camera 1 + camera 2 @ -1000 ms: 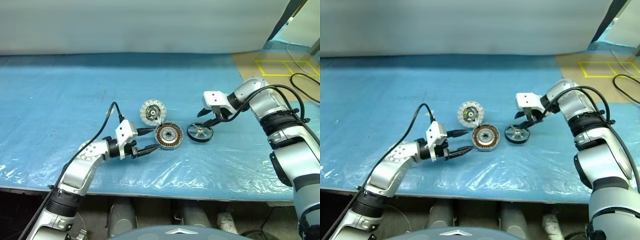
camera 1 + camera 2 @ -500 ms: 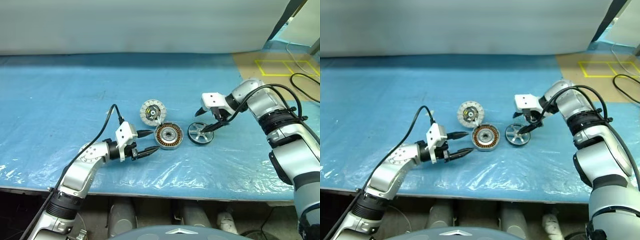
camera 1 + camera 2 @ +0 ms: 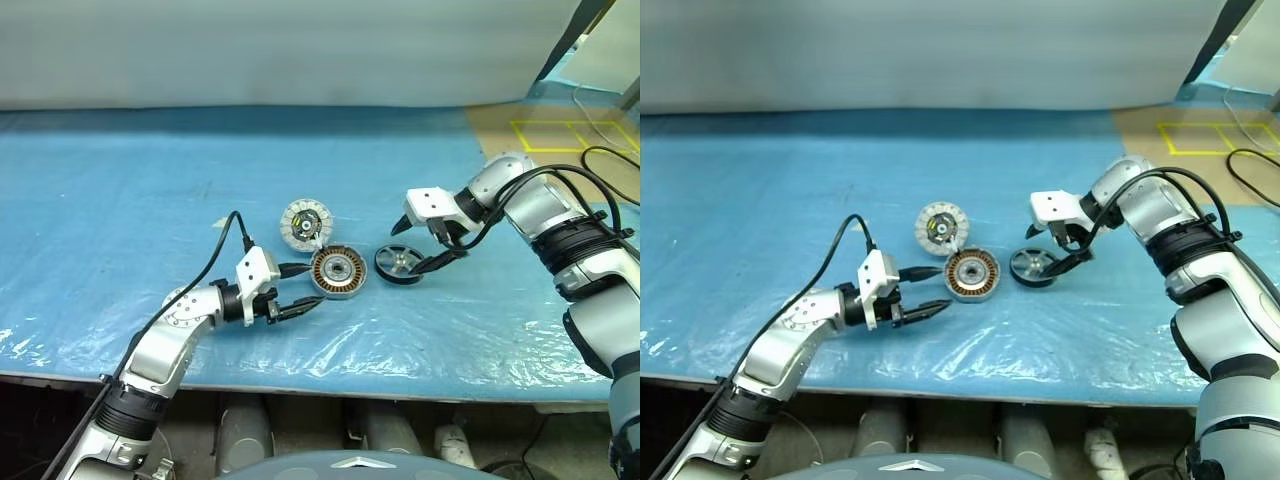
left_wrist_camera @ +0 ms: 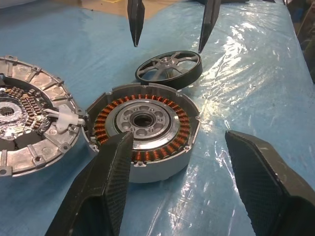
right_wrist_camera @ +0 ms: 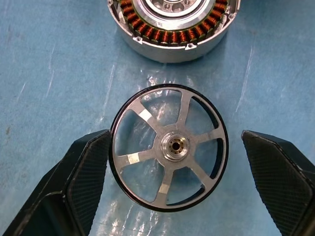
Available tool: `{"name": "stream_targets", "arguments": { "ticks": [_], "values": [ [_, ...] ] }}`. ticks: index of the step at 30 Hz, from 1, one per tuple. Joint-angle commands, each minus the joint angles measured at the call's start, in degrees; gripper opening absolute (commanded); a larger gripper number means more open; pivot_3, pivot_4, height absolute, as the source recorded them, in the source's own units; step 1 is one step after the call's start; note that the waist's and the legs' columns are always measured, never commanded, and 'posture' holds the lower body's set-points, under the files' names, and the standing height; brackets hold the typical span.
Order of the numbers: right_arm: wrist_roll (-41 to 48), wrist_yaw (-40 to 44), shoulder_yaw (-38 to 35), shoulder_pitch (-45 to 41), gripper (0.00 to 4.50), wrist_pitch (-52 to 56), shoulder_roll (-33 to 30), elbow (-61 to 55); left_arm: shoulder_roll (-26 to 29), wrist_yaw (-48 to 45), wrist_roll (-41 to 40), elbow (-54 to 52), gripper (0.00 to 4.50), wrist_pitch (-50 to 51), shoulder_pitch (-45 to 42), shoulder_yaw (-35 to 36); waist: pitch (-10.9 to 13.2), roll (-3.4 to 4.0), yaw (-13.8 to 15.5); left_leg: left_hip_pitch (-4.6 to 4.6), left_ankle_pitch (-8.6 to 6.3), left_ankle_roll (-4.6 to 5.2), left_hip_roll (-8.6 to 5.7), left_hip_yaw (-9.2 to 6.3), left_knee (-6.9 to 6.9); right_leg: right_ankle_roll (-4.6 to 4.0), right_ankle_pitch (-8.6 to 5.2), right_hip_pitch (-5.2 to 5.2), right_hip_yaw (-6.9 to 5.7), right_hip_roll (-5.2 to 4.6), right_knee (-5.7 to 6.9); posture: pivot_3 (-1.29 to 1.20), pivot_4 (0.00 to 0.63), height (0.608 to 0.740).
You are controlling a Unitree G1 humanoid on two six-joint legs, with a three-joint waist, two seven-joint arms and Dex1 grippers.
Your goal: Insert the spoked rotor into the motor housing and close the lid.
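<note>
Head views: the spoked rotor (image 3: 400,264) lies flat on the blue-covered tabletop (image 3: 120,200), toward the middle of its front half, just right of the motor housing (image 3: 337,272). The lid (image 3: 304,224) rests behind the housing, touching or nearly touching it. The right gripper (image 3: 424,240) hangs directly over the rotor, angled steeply down, fingers spread wide and empty. The left gripper (image 3: 297,288) sits level at the housing's left side, fingers parted and empty. The right arm is the nearer one to the rotor.

Left wrist view: the housing (image 4: 142,128) lies between the parted fingers, not visibly gripped; the rotor (image 4: 169,67) lies beyond it.

Right wrist view: the rotor (image 5: 169,147) is centred between the two fingers (image 5: 74,187), one nearly at the rim, the other clear. The disc has no long axis; a straight descent should bracket the rim.
</note>
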Motion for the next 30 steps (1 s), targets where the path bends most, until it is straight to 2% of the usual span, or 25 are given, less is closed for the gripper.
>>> {"name": "stream_targets", "arguments": {
  "ticks": [1,10,13,17,22,23,30],
  "values": [
    [-2.11,2.82,-2.71,-1.93,4.47,-0.34,1.88,3.02,0.1,0.08,0.13,-1.18,3.14,-1.02,-0.09,0.05,0.0,0.0,-0.08,0.0,0.0,0.0,0.01,0.0,0.0,0.0,0.0,0.0,0.0,0.01,0.0,0.0,0.15,0.74],
    [-6.08,3.01,-3.66,-0.78,4.47,-3.17,3.04,5.95,0.08,0.55,0.77,-1.65,3.14,-1.06,0.59,-0.24,0.0,0.0,0.22,-0.09,0.01,0.02,-0.01,0.0,0.0,0.0,0.0,-0.04,-0.02,-0.01,-0.03,0.0,0.15,0.74],
    [-5.98,3.01,-3.31,-0.33,3.9,-3.37,2.48,5.49,0.23,0.57,0.79,-1.57,3.14,-1.23,0.79,-0.19,0.0,0.0,0.21,-0.07,0.01,0.02,0.0,0.0,0.0,0.0,0.0,-0.04,-0.02,-0.01,-0.02,0.0,0.15,0.74],
    [-6.79,3.01,-3.46,-0.06,2.52,-4.64,2.09,5.74,0.22,0.44,0.86,-1.2,3.14,-1.38,0.52,-0.21,0.0,0.0,0.2,-0.07,0.01,0.01,0.0,0.0,0.01,0.0,0.0,-0.04,-0.02,-0.01,-0.01,0.0,0.15,0.74],
    [-7.89,3.01,-3.96,0.68,0.95,-5.41,2.08,5.87,0.16,0.25,0.9,-0.74,3.14,-1.58,0.1,-0.25,0.0,0.0,0.19,-0.06,0.01,0.02,0.0,0.0,0.01,0.0,0.0,-0.04,-0.02,-0.01,-0.01,0.0,0.15,0.74],
    [-8.14,3.01,-4.07,1.08,0.75,-5.52,2.16,5.76,0.16,0.23,0.89,-0.74,3.14,-1.6,0.1,-0.25,0.0,0.0,0.19,-0.05,0.01,0.02,0.0,0.0,0.01,0.0,0.0,-0.03,-0.01,-0.01,-0.01,0.0,0.15,0.74],
    [-9.2,3.01,-4.35,4.35,0.75,-4.88,2.51,3.49,0.16,0.26,0.91,-0.85,3.14,-1.67,0.19,-0.3,-0.01,-0.02,0.2,-0.02,0.01,0.02,0.0,0.0,0.02,0.0,0.0,0.0,-0.01,-0.01,0.0,0.0,0.15,0.74]
  ]
}}
